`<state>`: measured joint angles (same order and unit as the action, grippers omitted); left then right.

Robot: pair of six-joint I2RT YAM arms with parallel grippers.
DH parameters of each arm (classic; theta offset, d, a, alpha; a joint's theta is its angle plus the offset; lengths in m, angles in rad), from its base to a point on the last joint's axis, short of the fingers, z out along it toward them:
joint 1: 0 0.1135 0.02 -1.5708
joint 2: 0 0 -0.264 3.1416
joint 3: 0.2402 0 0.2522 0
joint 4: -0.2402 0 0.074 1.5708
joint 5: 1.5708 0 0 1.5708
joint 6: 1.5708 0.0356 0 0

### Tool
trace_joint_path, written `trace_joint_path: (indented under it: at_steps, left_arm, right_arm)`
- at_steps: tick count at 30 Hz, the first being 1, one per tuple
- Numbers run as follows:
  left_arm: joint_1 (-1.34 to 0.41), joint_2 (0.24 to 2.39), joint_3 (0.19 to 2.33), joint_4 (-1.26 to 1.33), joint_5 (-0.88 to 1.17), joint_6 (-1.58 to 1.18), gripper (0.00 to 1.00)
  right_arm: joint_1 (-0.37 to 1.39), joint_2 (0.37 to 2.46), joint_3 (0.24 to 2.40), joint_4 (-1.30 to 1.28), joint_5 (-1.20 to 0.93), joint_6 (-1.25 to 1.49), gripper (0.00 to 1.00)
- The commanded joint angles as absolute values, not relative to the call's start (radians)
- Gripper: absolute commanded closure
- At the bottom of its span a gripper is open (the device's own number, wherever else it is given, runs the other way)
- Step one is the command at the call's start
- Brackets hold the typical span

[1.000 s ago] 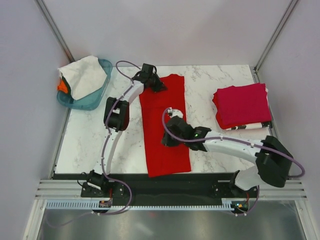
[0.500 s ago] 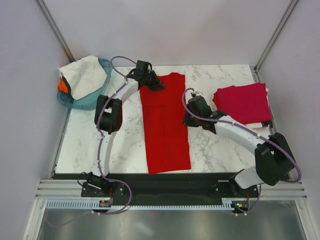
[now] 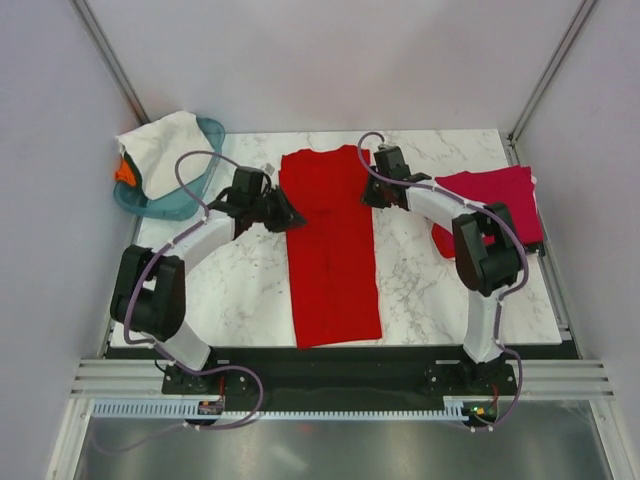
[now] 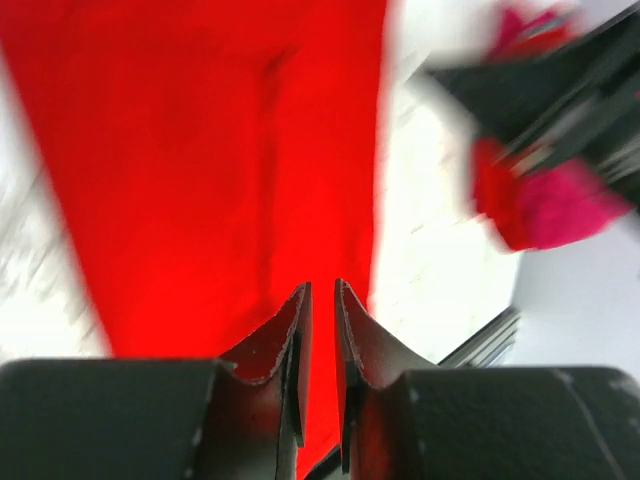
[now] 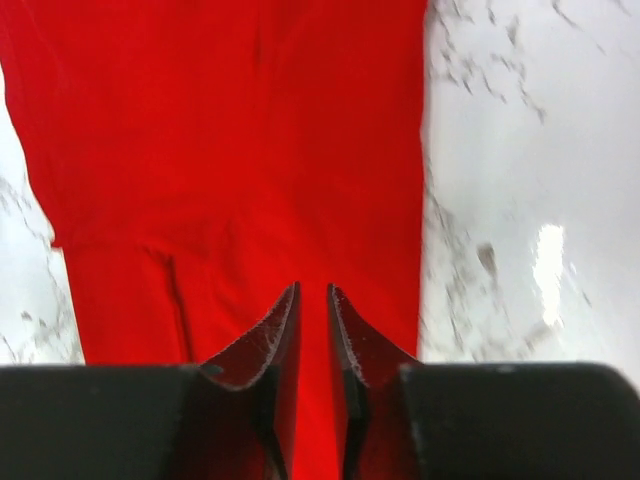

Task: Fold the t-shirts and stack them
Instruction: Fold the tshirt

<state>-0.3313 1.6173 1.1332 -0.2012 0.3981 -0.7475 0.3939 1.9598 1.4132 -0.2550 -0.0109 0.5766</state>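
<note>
Presently, bright red soft cloth t-shirt (image 3: 335, 260) lies flat on marble table (image 3: 430, 290); left gripper (image 3: 284, 216) and right gripper (image 3: 370, 196), jaws nearly together, at its side edges. Judged limp, light: pinch edge layers

No text, label, brand, number or sign can be read in any view. The red t-shirt (image 3: 330, 240) in the middle of the top view shows only plain cloth. In the left wrist view everything is too blurred for any print to be made out.
</note>
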Motion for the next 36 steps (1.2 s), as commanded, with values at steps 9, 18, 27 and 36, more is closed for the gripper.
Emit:
trace_joint_path:
  at_steps: [9, 18, 27, 36]
  left_arm:
    - [-0.311, 1.623, 0.926, -0.163, 0.327, -0.689, 0.83]
    - [-0.264, 1.802, 1.028, -0.155, 0.339, -0.693, 0.87]
    - [-0.178, 2.011, 1.166, -0.156, 0.367, -0.729, 0.90]
    - [-0.175, 1.907, 1.106, -0.117, 0.425, -0.758, 0.89]
  right_arm:
    - [0.331, 2.238, 1.718, -0.252, -0.121, 0.574, 1.00]
    - [0.298, 2.338, 1.784, -0.259, -0.130, 0.586, 1.00]
    - [0.279, 2.431, 1.864, -0.258, -0.075, 0.636, 1.00]
    - [0.293, 2.332, 1.847, -0.242, -0.140, 0.601, 0.61]
